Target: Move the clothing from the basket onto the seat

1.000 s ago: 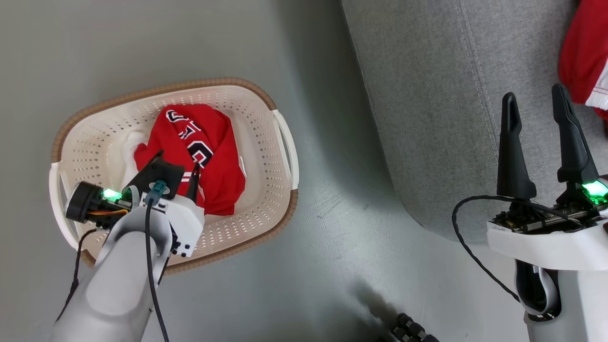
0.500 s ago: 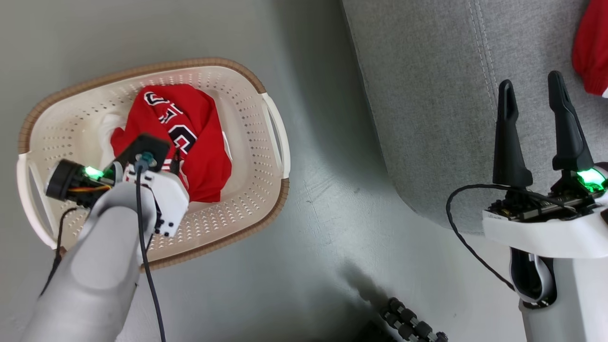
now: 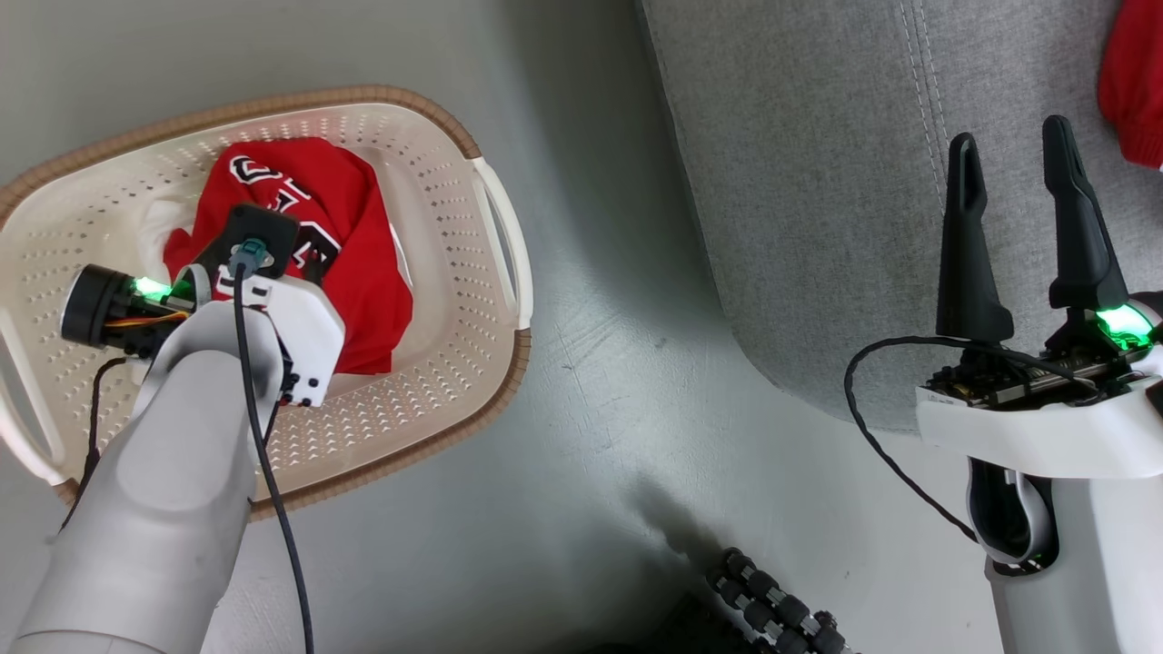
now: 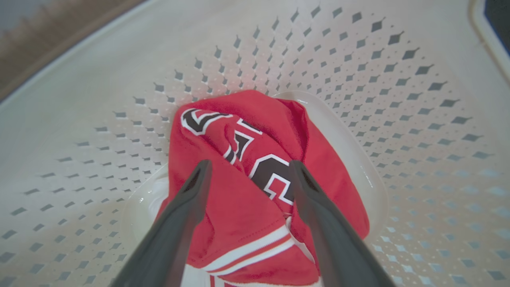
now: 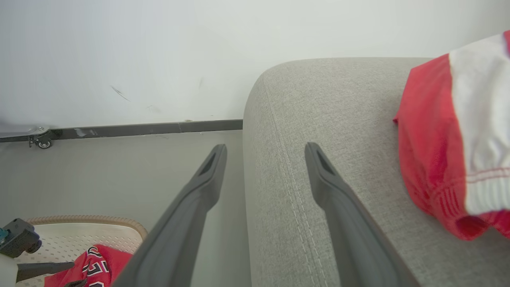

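Basket (image 3: 436, 182) holding crumpled red jersey (image 4: 239, 199), lettering folded, unreadable; shorts (image 5: 430, 159) on seat (image 3: 818, 182). Left gripper (image 4: 250, 167) spread astride jersey; right gripper (image 3: 1008, 150) spread, empty.

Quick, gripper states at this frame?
Left gripper: open, fingers straddling the jersey in the basket.
Right gripper: open, empty, at the seat edge.

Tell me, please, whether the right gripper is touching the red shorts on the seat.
Apart. In the right wrist view, a strip of bare grey seat shows between the right gripper and the shorts; the gripper is open and holds nothing.
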### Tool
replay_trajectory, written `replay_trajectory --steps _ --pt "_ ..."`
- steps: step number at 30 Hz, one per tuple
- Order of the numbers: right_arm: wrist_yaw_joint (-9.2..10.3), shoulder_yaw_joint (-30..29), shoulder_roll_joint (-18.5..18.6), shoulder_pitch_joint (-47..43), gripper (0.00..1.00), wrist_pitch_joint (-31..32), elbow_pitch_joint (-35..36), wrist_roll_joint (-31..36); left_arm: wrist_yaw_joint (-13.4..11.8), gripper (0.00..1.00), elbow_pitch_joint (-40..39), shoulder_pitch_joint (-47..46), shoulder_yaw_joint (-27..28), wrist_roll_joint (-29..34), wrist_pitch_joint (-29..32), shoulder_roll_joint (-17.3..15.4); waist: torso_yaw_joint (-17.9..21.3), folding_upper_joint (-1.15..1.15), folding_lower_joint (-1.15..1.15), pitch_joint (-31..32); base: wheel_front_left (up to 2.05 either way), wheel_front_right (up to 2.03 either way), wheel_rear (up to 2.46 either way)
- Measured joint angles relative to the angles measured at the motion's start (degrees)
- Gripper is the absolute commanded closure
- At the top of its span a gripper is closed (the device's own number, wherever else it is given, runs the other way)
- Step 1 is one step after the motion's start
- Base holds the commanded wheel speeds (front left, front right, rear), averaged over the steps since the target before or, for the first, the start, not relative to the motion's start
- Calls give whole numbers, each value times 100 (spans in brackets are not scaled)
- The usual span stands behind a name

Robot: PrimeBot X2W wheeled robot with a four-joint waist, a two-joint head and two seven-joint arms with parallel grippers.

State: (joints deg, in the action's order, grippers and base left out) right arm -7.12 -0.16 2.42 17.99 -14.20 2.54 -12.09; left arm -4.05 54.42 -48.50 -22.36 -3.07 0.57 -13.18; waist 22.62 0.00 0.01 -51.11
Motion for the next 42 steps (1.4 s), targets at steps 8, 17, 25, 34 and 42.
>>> replay_trajectory --steps 8,17,25,34,42 --pt "0 56 -5 78 0 -2 -71 -23 -107 0 234 -130 270 -233 47 -76 78 0 0 -129 0 0 0" --pt "0 25 -5 119 0 -9 -64 -58 -387 0 500 -242 291 -185 187 -135 122 0 0 -232 0 0 0" --pt "0 23 -7 120 0 -9 -45 -59 -409 49 604 -333 270 -186 147 -69 101 0 0 -294 0 0 0" --pt "0 43 -8 257 0 -9 -55 -143 -343 100 659 -352 185 -175 -30 -80 110 0 0 -311 0 0 0" --pt "0 32 -8 387 0 -9 -81 -224 -301 100 693 -344 154 -175 -231 -83 71 0 0 -238 0 0 0"
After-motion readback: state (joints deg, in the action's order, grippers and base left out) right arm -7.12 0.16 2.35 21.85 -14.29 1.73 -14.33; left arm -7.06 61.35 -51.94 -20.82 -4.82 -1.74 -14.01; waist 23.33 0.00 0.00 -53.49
